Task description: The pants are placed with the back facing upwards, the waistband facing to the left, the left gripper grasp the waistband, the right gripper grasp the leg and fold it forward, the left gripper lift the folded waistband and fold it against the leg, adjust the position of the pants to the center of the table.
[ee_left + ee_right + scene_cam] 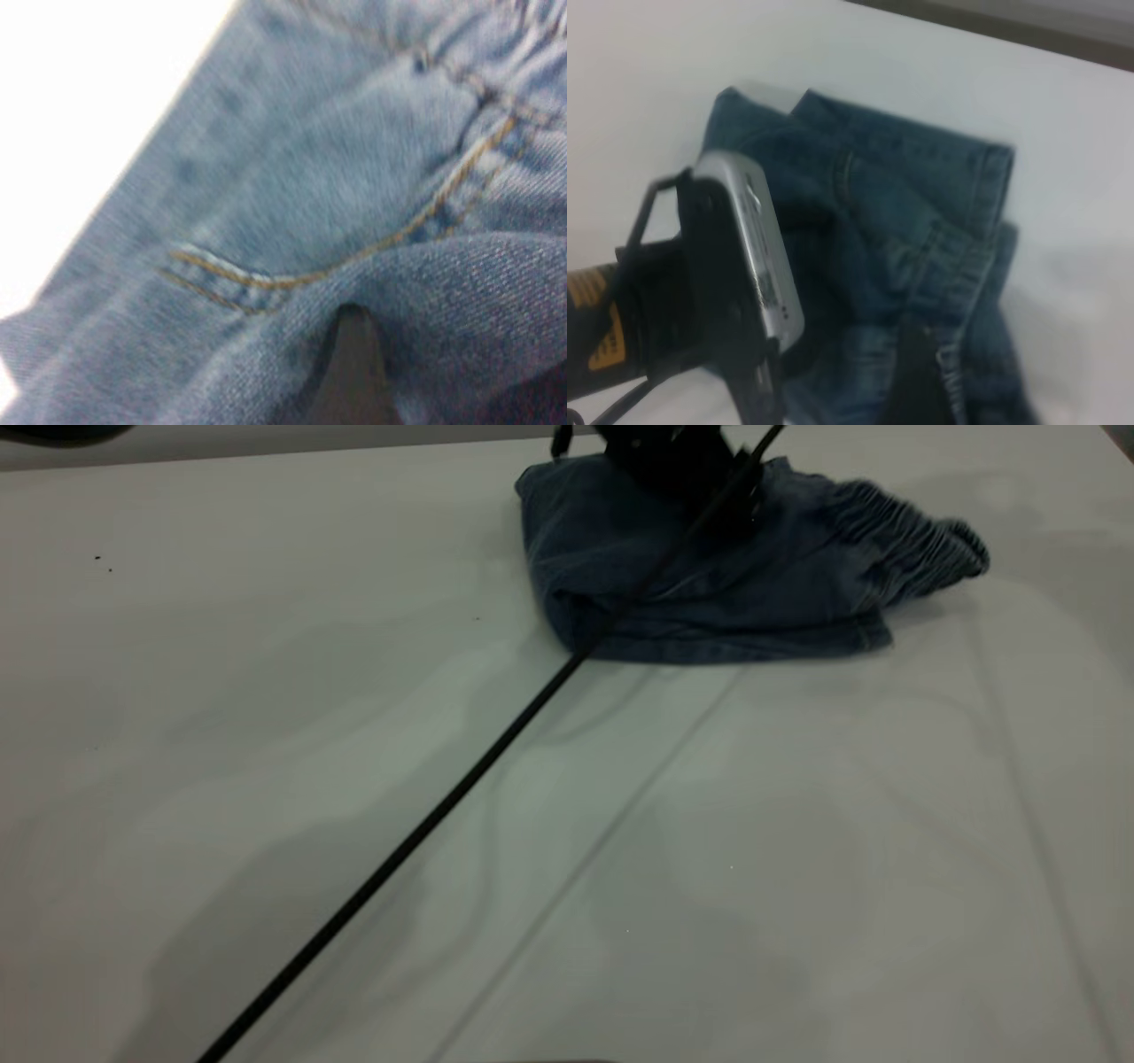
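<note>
Although the fold appears largely made, the pants (709,593) lie as a compact bundle at the far side of the table (354,691), somewhat right of its middle and close to the far edge. The centring step is therefore judged outstanding.

- The waistband (912,536), a ruched darker strip, projects from the right end of the bundle.
- A stitched hem (850,638), taken to belong to the leg, forms the near right corner.
- The left gripper (687,478) sits on the far top of the bundle, in contact with the denim. Its wrist view shows cloth and a yellow-stitched pocket seam (354,266) pressed close against it. Whether it is clenched or released cannot be told.
- The right gripper (921,372) hangs well away from the bundle, looking across at the left arm. Its state cannot be told either.
- A black cable (399,850) runs diagonally from the near left corner of the table up to the bundle.

Handling, as a judgement: denim of this weight is soft and limp but has moderate body. It should hold a crease loosely, and the stacked layers may slide apart if only the top one is pulled. The elastic waistband is the thickest, most grippable part, and the folded left edge gathers all layers. Taking hold at either, low and through the whole stack, should move the bundle as one piece.
</note>
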